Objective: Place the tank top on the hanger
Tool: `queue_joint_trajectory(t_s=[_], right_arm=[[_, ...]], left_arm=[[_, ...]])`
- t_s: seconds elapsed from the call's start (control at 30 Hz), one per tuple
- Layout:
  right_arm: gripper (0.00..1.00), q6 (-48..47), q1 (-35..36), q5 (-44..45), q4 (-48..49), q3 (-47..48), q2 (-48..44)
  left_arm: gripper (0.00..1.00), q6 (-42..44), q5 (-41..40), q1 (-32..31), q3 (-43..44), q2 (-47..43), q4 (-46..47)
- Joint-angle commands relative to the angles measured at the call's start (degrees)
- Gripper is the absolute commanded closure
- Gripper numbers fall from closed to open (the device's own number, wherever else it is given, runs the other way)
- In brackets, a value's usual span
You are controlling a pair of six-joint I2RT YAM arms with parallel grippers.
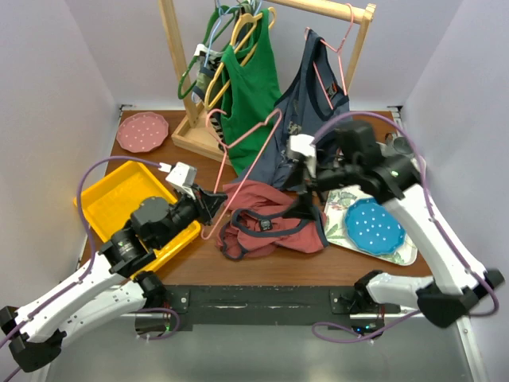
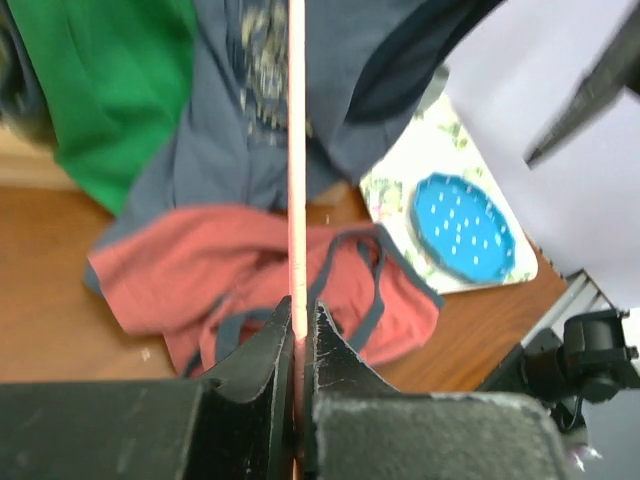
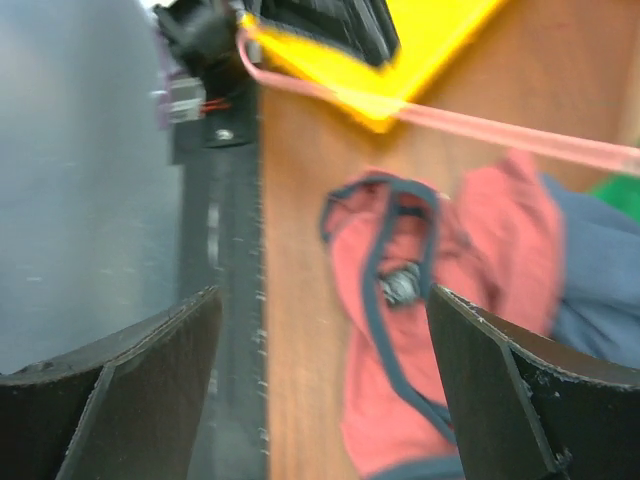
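My left fingers (image 2: 301, 312) pinch the hanger (image 2: 296, 150) tilted over the tank top (image 1: 274, 227), crumpled on the near-middle tabletop (image 1: 262, 267), right fingers (image 1: 305, 208) spread above it; risk: grabbing bunched layers, so the wire misses the neck opening.

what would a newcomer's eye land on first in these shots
The thin pink hanger stands out first, pinched in the shut left end effector and slanting across the centre of the scene. Beside it the faded red tank top lies crumpled on the table, with the right end effector open above it. At the back, a green tank top and a navy tank top hang on a wooden rack.
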Motion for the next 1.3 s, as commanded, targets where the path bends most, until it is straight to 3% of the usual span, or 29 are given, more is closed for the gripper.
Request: queue_joint_trajectory(t_s=[0.0, 0.17, 0.33, 0.6, 0.7, 0.73, 0.83, 0.97, 1.1, 1.13, 1.17, 1.2, 1.27], right_arm=[[0.14, 12.49, 6.98, 9.01, 8.42, 6.23, 9.85], [0.13, 20.58, 15.17, 18.93, 14.74, 12.05, 19.17], [0.12, 39.74, 18.96, 43.28, 24.33, 10.47, 23.4], [0.15, 49.77, 19.57, 44.44, 31.38, 6.42, 23.22], [0.33, 50.92, 20.45, 40.94, 33.13, 4.06, 23.23], [0.49, 50.84, 20.71, 39.8, 33.74, 1.96, 22.62], [0.65, 50.84, 21.59, 38.38, 35.41, -2.17, 20.34], [0.74, 50.92, 21.68, 38.73, 36.21, -3.78, 19.45], [0.99, 50.22, 21.51, 34.27, 36.3, -3.34, 18.75], [1.0, 50.05, 21.51, 33.73, 36.12, -3.34, 18.4], [1.0, 49.26, 21.16, 33.02, 35.95, -3.34, 17.52], [1.0, 48.82, 20.9, 31.97, 35.6, -3.42, 16.91], [1.0, 46.98, 19.41, 28.11, 34.89, -4.21, 15.41]], left_arm=[[1.0, -9.56, -1.02, -1.82, -5.71, 0.16, 3.95], [1.0, -13.79, -8.74, -5.42, -7.83, 1.05, 5.27], [1.0, -18.1, -18.24, -9.03, -10.47, 0.87, 9.84], [1.0, -20.91, -27.73, -13.43, -8.89, 6.67, 12.21], [1.0, -21.44, -29.76, -14.48, -8.54, 6.41, 12.21], [1.0, -21.53, -30.64, -14.75, -8.53, 6.15, 12.3], [1.0, -21.44, -30.82, -15.19, -9.59, 5.09, 13.26], [1.0, -20.13, -29.95, -15.36, -10.29, 4.56, 15.02], [1.0, -14.87, -23.73, -15.36, -10.47, 3.42, 17.92], [1.0, -12.59, -21.44, -15.36, -10.64, 2.9, 18.88], [0.99, -9.7, -18.72, -15.36, -10.82, 2.02, 20.72], [0.79, -4.19, -13.04, -15.36, -10.91, 0.01, 20.91], [0.55, 1.03, -8.26, -15.36, -10.3, -4.02, 18.74]])
